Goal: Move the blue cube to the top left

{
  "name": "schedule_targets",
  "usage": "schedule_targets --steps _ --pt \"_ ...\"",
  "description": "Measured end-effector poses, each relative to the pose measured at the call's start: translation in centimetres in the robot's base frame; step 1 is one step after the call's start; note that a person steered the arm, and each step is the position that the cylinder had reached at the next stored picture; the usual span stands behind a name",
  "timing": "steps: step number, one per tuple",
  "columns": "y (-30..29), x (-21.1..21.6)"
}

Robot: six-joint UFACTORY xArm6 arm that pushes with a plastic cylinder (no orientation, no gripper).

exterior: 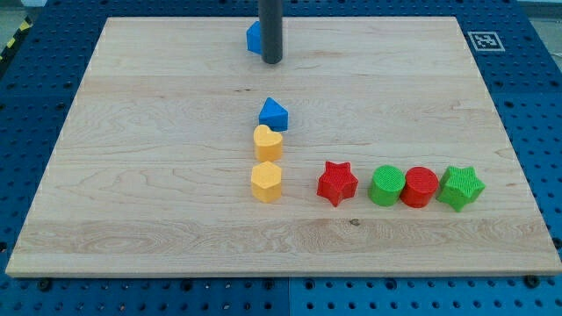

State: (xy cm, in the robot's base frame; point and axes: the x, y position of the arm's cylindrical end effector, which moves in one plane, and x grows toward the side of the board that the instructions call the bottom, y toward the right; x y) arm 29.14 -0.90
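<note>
In the camera view, my tip (pixel 272 61) rests on the wooden desk (pixel 132 175) near the top centre of the frame, touching the right side of the blue cube (pixel 254 37), which the rod partly hides; there are no fingers on this rod to be wide or narrow. Mid-frame, a second blue block (pixel 273 114) tops a column with a yellow heart (pixel 268 141) and a yellow hexagon (pixel 266 182). Lower right runs a row: red star (pixel 337 183), green cylinder (pixel 386 186), red cylinder (pixel 420 187), green star (pixel 461 187).
</note>
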Motion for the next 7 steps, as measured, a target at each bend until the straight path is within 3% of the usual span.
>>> schedule_targets --steps 2,4,7 --pt "0.4 -3.7" --pt "-2.9 -5.4" --pt "-6.4 -3.9"
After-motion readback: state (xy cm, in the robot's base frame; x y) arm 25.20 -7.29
